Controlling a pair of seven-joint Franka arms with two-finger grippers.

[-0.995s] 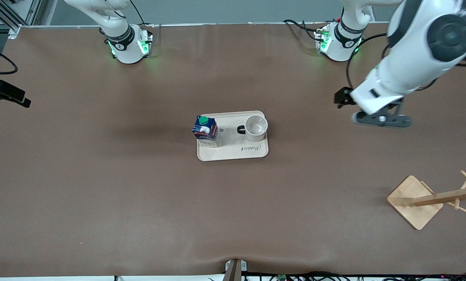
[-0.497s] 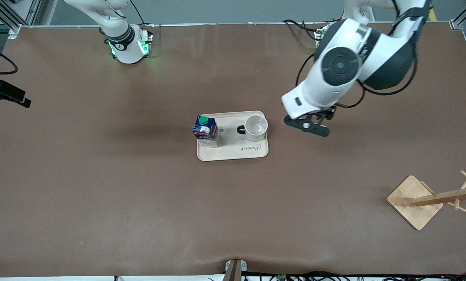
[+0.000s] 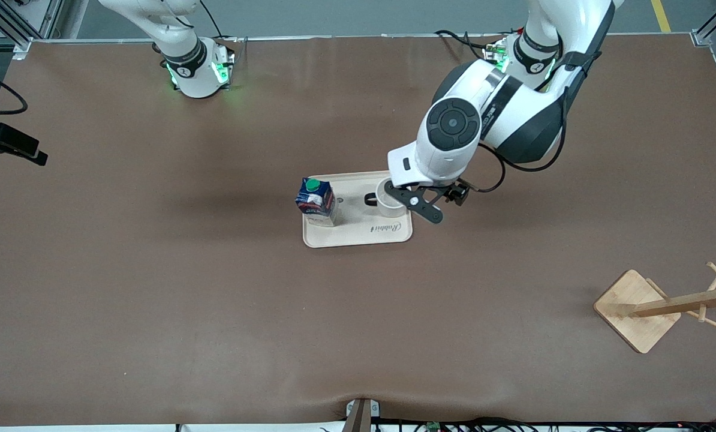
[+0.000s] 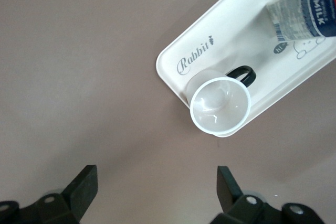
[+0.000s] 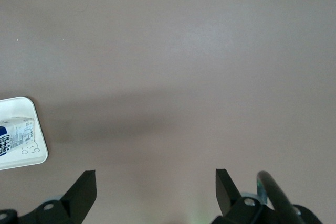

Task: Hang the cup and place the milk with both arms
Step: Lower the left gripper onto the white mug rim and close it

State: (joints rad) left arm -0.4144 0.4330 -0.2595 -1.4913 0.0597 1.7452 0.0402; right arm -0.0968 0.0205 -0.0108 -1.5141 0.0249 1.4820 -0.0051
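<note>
Progress: you have nothing done yet; the cup (image 3: 390, 204) and the milk (image 3: 316, 200) both stand on the tray (image 3: 358, 235), so the hanging and the placing are all still ahead of you.
Cup: upright at the tray's end toward the left arm, mouth up and empty, its black handle pointing toward the milk.
Milk: upright at the tray's end toward the right arm, green cap on top, clear of the cup.
Left gripper (image 4: 152, 192): you have it over the tray's edge just beside the cup, fingers spread wide and holding nothing.
Right gripper (image 5: 152, 192): it waits over bare table, with only a corner of the tray in its wrist view; fingers wide apart, empty.
Rack (image 3: 664, 307): the wooden peg stand sits well apart from the tray, nearer the front camera, at the left arm's end of the table.
Obstacles: your path from cup to rack looks clear, though the rack's pegs run off the front view, so judge that part cautiously.
Black thing at the table's edge: your own right gripper, away from your work.
</note>
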